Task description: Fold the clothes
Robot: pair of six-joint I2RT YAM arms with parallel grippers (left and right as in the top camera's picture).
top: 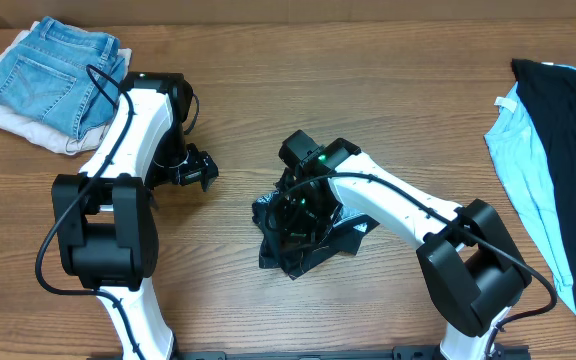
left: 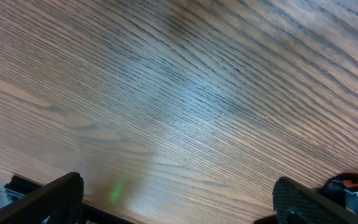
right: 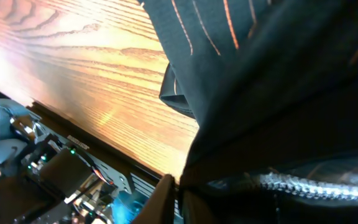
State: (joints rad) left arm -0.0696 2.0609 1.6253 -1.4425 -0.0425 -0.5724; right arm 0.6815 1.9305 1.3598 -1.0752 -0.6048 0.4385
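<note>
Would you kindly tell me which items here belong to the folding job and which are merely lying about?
Job: black jersey, in the right gripper.
Lying about: jeans, white cloth beneath them, light-blue garment, plain black garment.

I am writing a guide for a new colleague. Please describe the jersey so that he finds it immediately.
Look at the middle of the wooden table, directly under the right gripper. A crumpled black jersey lies there. Unlike the jeans at far left and the plain black garment at the right edge, it carries thin orange lines.
</note>
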